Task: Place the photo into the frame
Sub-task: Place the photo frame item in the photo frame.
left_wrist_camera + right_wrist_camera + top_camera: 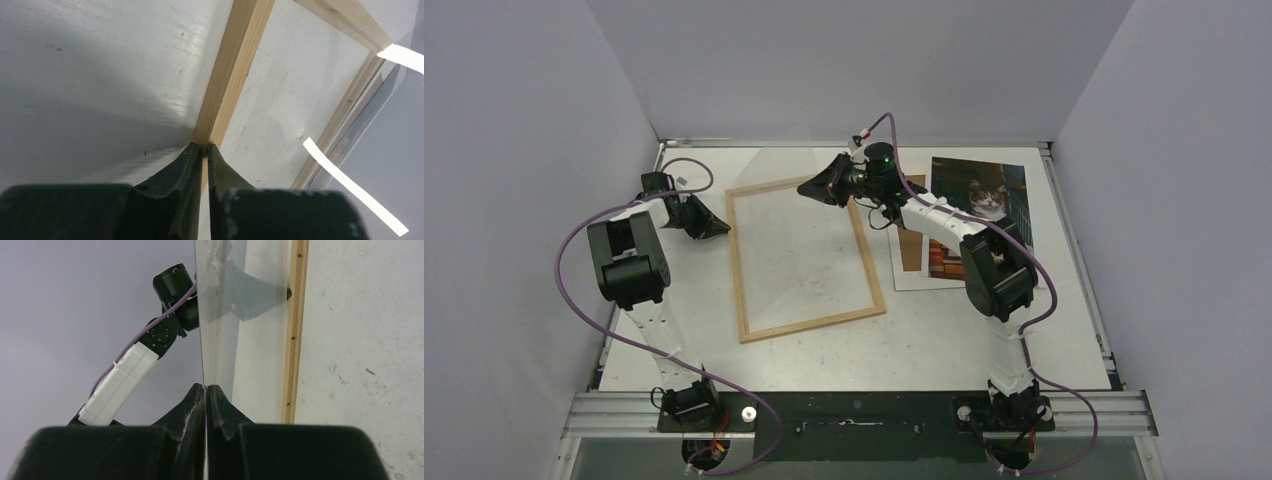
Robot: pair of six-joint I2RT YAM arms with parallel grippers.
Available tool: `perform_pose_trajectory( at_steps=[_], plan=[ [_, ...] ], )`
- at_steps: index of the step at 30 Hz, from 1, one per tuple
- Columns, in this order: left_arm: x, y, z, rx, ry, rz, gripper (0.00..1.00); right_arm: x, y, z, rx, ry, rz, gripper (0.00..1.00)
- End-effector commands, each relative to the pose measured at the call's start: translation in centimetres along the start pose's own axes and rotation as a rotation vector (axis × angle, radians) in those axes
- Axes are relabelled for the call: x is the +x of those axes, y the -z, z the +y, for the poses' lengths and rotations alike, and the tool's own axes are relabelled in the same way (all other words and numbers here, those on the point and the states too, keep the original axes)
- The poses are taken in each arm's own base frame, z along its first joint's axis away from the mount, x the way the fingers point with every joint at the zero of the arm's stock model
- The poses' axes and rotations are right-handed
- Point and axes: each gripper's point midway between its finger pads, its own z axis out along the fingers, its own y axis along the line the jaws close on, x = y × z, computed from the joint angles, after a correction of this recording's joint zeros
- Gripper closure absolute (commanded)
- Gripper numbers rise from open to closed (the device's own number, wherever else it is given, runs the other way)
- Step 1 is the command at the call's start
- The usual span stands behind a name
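**Figure. Overhead and wrist views of the two pincers at the frame.**

The left pincer [202, 148] was closed against the frame [235, 65]. Its two fingertips touched one light-wood rail, which ran straight ahead of the tips. Bare table [100, 75] lay to the left of the tips, and the frame's open interior lay to their right.

The right pincer [205, 386] was shut on the thin edge of a clear pane [220, 350], which stood edge-on ahead of the tips. A rail of the frame lay flat on the table to the right of the pane. Farther ahead, the tip of the left pincer met that rail, partly seen through the pane.

From above, the frame lay flat between the two pincers. The left pincer was at its left rail and the right pincer above its far rail.

The photo [984, 195] lay face up on the table behind the right pincer, partly under that arm's forearm. It was outside the frame and overlapped a brown backing board [911, 245] just beside the frame's right rail. From the left pincer it lay well apart, across the whole frame.
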Motion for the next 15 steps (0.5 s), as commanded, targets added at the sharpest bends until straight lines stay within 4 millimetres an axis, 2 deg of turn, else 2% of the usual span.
perform_pose_trajectory(
  at_steps=[1,15],
  plan=[
    [0.48,-1.18,1.15,-0.047,-0.020,0.014,0.94,0.17,-0.29,0.98,-0.023,0.050,-0.005,1.00],
    [0.45,-1.34,1.18,-0.045,-0.020,0.021,0.94,-0.12,-0.34,0.39,0.008,0.061,-0.015,1.00]
  ],
)
